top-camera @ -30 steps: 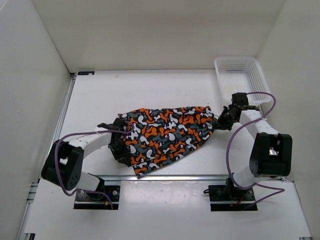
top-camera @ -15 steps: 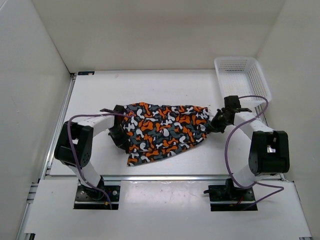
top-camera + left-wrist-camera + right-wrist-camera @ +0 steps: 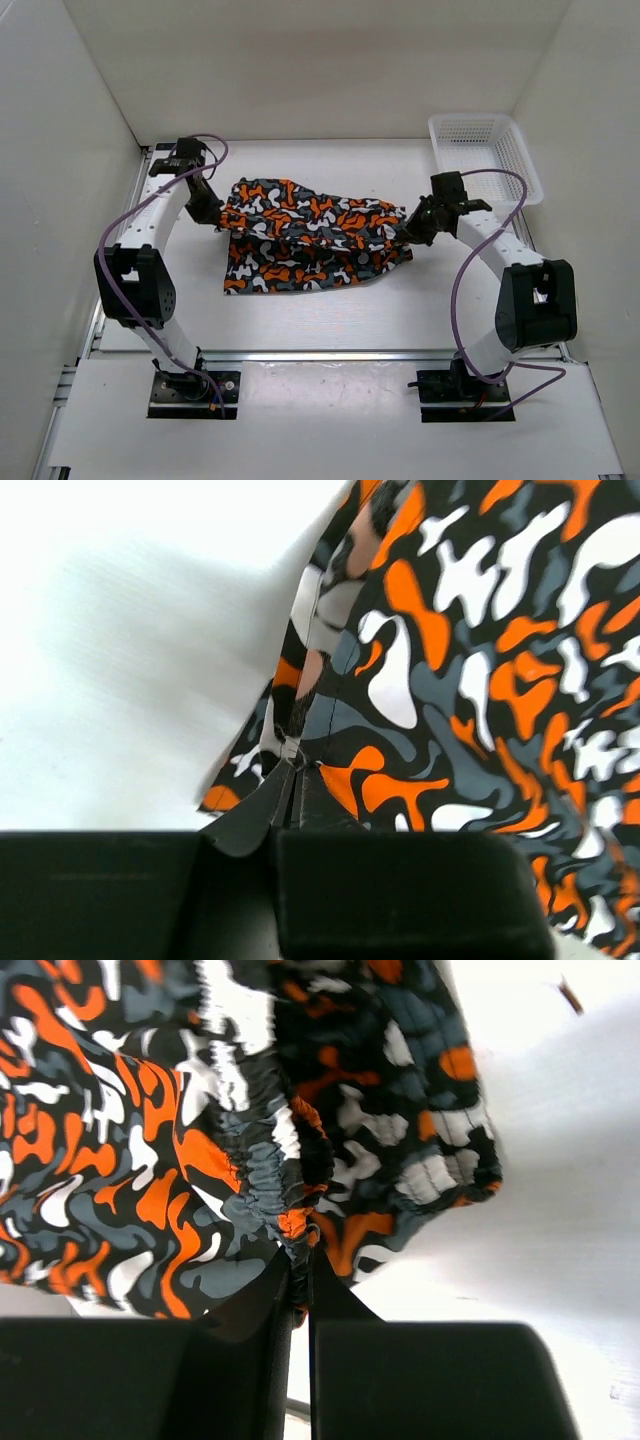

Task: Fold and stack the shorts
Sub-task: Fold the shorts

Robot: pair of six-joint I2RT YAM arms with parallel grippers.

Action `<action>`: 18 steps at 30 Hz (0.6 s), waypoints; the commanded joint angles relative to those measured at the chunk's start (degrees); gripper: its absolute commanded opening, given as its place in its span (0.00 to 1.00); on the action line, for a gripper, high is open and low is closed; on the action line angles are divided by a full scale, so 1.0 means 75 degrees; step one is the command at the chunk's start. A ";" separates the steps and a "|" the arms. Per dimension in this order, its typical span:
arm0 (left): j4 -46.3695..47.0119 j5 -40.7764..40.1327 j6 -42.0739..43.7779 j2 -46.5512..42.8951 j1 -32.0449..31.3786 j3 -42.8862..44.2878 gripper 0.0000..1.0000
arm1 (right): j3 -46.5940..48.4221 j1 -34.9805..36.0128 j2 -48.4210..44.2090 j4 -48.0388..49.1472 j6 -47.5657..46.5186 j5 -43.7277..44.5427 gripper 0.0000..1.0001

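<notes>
The shorts [image 3: 305, 238], printed in orange, white, black and dark grey blotches, are held stretched across the middle of the table, their lower part draped onto it. My left gripper [image 3: 214, 213] is shut on the left edge of the shorts [image 3: 420, 650], pinching a hem corner. My right gripper [image 3: 412, 228] is shut on the gathered elastic waistband at the right end of the shorts [image 3: 200, 1160]. Both ends are lifted a little above the table.
A white plastic mesh basket [image 3: 484, 152] stands at the back right corner, just behind the right arm. White walls enclose the table at the left, back and right. A metal rail runs along the near edge [image 3: 330, 353].
My left gripper has swung from the near left to the far left, carrying its edge of the shorts away from me. The right gripper moved slightly left and back. The shorts now lie further back.
</notes>
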 commanded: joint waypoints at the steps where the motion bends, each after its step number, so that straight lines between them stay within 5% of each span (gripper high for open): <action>1: -0.0584 0.0032 0.0520 -0.0233 0.0066 0.0206 0.10 | 0.0503 -0.0002 -0.0015 -0.0178 -0.0023 0.0190 0.00; 13: -0.0818 0.0654 0.0591 -0.1381 0.0066 -0.0028 0.10 | 0.1312 -0.0306 -0.0202 -0.0611 -0.0352 0.0331 0.00; 18: -0.0645 0.0899 0.0520 -0.2143 -0.0179 -0.1162 0.10 | 0.0974 -0.0307 -0.0484 -0.0694 -0.0597 0.0576 0.00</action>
